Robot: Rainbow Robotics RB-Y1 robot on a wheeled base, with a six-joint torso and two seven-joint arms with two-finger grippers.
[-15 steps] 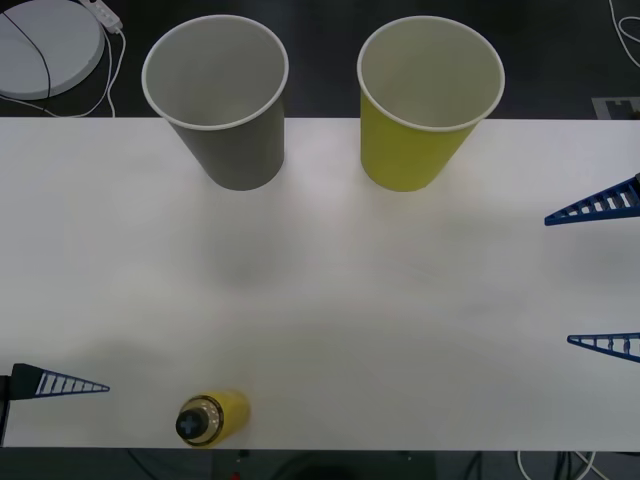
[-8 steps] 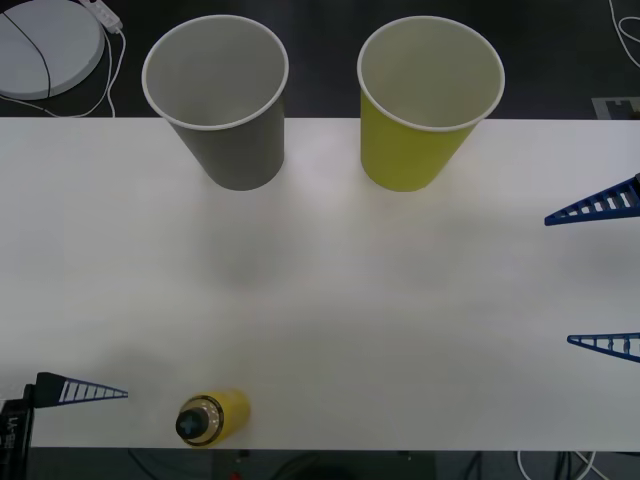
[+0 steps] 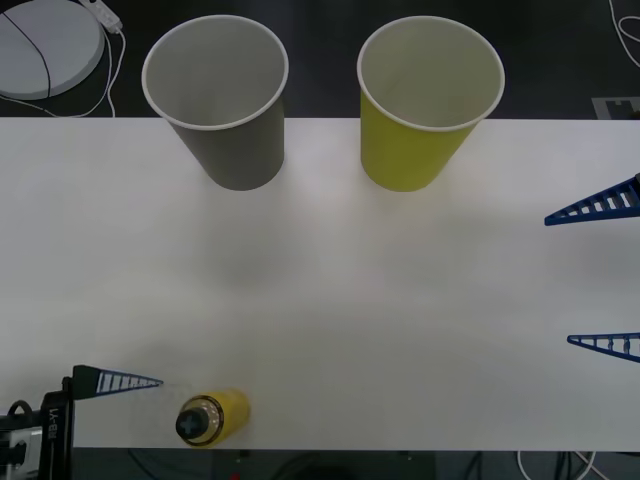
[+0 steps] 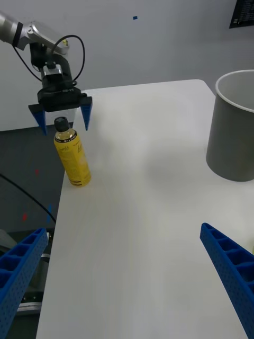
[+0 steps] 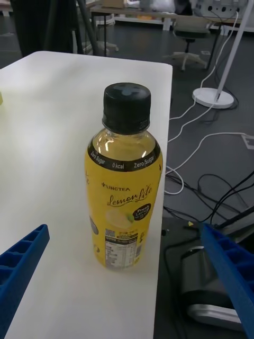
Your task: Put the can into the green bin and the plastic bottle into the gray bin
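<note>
- Clearly the bench (image 3: 330, 300) sets the main hazard: the plastic bottle (image 3: 212, 418) stands upright right at its near edge, towards the near left corner, so a sideways knock from a finger could tip it off onto the floor.
- Next, the gray bin (image 3: 222, 98) and the green bin (image 3: 425, 100) stand side by side at the far edge, well apart from the bottle; a carry to the gray one is long, and a loose pinch on the smooth label could let the bottle slip on the way.
- Then the left claw (image 4: 60, 114) hovers just short of the bottle, fingers spread wide and not touching. Closing there, before reaching the bottle, risks an empty hold; I judge it should move closer first.
- Lastly the right claw (image 3: 600, 275) waits at the right edge, also spread and holding nothing.
</note>
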